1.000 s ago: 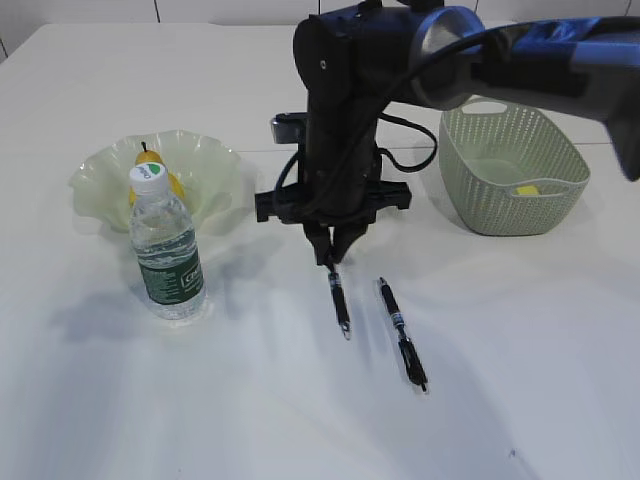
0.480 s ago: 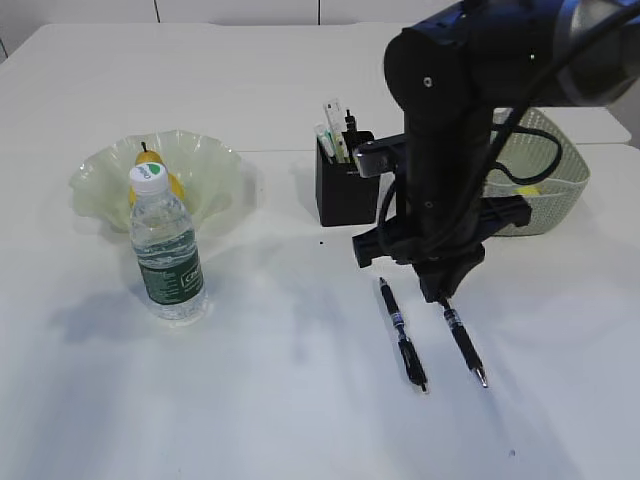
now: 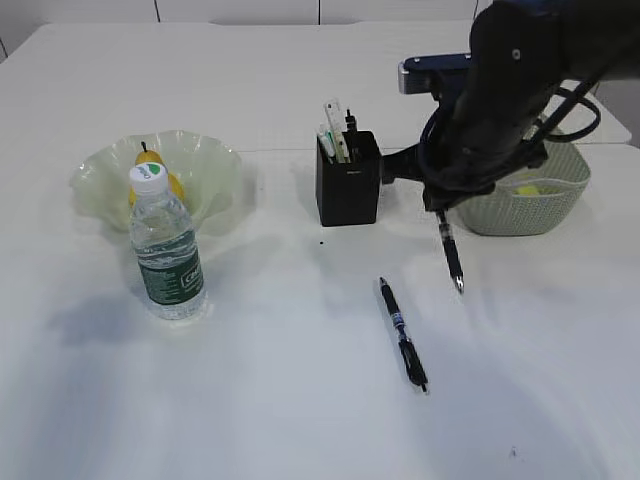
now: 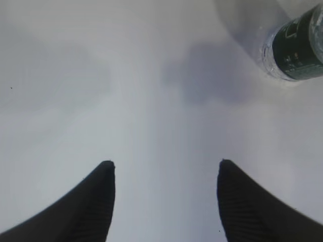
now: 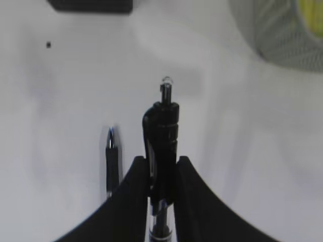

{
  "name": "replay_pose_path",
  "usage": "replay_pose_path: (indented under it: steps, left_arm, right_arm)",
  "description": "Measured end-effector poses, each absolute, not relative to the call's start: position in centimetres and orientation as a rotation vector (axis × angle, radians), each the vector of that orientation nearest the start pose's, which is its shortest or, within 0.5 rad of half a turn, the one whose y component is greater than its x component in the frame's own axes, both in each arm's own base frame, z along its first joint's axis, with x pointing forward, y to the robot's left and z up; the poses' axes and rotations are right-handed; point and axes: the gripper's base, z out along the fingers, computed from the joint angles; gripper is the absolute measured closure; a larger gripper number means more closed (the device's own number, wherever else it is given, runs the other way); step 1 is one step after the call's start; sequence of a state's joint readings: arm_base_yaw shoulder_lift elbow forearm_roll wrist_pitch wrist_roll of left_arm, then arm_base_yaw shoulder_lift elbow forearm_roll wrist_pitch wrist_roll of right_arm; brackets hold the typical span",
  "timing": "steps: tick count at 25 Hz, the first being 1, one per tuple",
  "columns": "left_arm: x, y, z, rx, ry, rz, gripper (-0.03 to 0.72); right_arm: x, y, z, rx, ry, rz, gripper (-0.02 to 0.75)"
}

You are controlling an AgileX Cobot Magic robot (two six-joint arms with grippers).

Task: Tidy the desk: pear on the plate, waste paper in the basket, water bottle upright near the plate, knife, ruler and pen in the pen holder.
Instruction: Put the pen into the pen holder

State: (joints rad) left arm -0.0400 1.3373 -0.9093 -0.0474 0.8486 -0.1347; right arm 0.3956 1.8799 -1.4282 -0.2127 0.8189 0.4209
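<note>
**Over the desk's right side: one pen lifted, one pen waiting**

Right of the pen holder (image 3: pixel 348 190), the right gripper (image 3: pixel 441 212) hangs clenched on a pen (image 3: pixel 449 250), lifted clear of the desk (image 3: pixel 300 400). The pen's long axis runs nearly upright, tilted slightly, with the writing tip pointing down and a little to the right, and the clicker end pinched between the fingers (image 5: pixel 184 201).

A second pen (image 3: pixel 402 333) lies flat on the desk, nearer the camera, its long axis running from far-left to near-right, tip at the far end.

The step in hand looks like pen-to-holder. The pear (image 3: pixel 160 180) already sits in the plate (image 3: pixel 205 165), the water bottle (image 3: pixel 165 250) stands upright just in front of it, and the waste paper (image 3: pixel 528 188) shows in the basket (image 3: pixel 520 210).

The next move calls for carrying the pen left over the holder's open top, among the items already standing there, keeping it close to vertical, then letting go.

The left gripper (image 4: pixel 164 201) hovers released, jaws wide apart over bare desk.
</note>
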Motion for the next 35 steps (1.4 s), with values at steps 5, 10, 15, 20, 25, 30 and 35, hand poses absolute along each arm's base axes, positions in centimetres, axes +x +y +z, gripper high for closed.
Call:
replay_pose_path:
  steps: [5, 10, 15, 20, 25, 30, 35]
  left_arm:
    - [24.9, -1.3, 25.9, -0.165, 2.759, -0.104, 0.24]
    - [24.9, -1.3, 25.9, -0.165, 2.759, -0.104, 0.24]
    - [24.9, -1.3, 25.9, -0.165, 2.759, -0.104, 0.237]
    - [24.9, -1.3, 25.9, -0.165, 2.759, -0.104, 0.239]
    - [24.9, -1.3, 25.9, -0.165, 2.759, -0.104, 0.239]
    - [24.9, -1.3, 25.9, -0.165, 2.759, -0.104, 0.239]
    - [24.9, -1.3, 25.9, -0.165, 2.759, -0.104, 0.239]
  right_arm:
    - [39.3, 14.2, 23.9, -0.201, 2.485, 0.019, 0.655]
    - [40.7, 15.2, 25.3, -0.283, 2.245, 0.104, 0.656]
    - [41.6, 16.1, 26.6, -0.365, 2.038, 0.172, 0.656]
    - [43.2, 16.4, 26.2, -0.391, 1.917, 0.225, 0.656]
    - [45.1, 15.7, 26.3, -0.376, 1.872, 0.213, 0.657]
    - [46.6, 16.0, 25.7, -0.382, 1.843, 0.216, 0.657]
    - [47.5, 16.7, 23.3, -0.408, 1.817, 0.255, 0.657]
